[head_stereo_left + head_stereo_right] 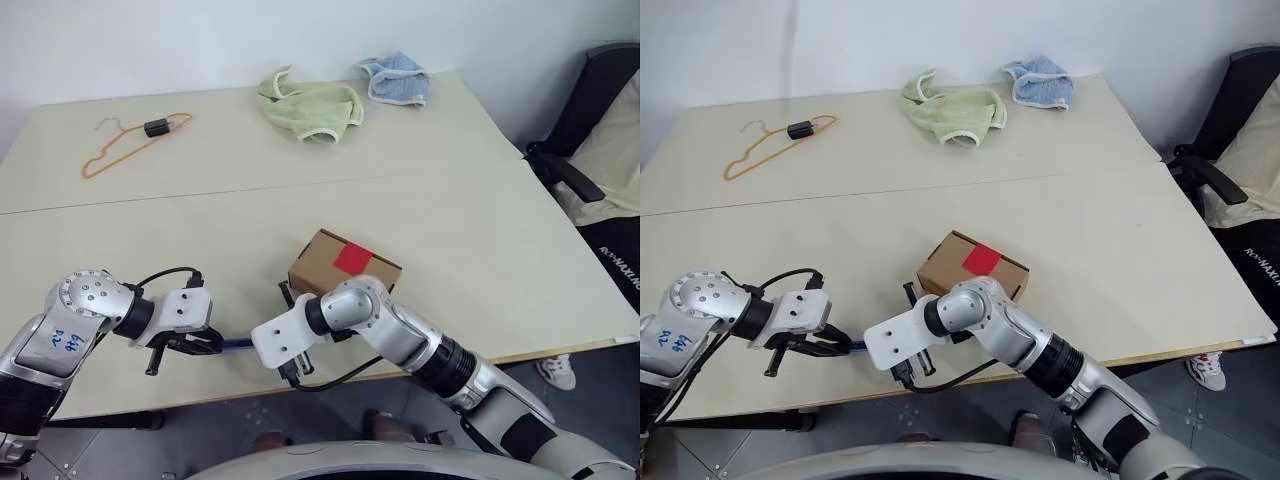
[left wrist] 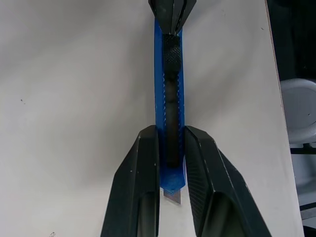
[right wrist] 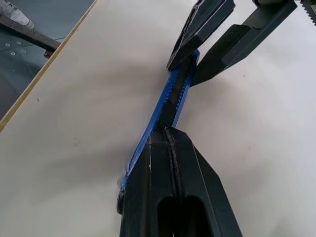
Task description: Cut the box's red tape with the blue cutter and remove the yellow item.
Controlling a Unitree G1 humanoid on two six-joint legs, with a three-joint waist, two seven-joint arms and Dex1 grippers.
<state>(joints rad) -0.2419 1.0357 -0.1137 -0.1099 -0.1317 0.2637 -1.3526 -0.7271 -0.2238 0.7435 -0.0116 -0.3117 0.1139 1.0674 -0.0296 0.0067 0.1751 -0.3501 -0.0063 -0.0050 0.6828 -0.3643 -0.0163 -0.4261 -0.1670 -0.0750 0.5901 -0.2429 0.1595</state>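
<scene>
Blue, slim cutter [image 2: 168, 98] with a black ridged slider hangs over the table [image 1: 450, 230], clamped by the left gripper [image 2: 171, 148] near one end, the shut right gripper's tips resting on the slider. Brown box [image 1: 340, 268] with red tape [image 1: 353, 259] sits just beyond.

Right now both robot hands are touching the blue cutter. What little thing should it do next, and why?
Probably slide the blade out. The left end effector clamps the blue cutter near the blade end, the right end effector is shut against its slider, little blade shows, and the red tape on the box is uncut.
</scene>
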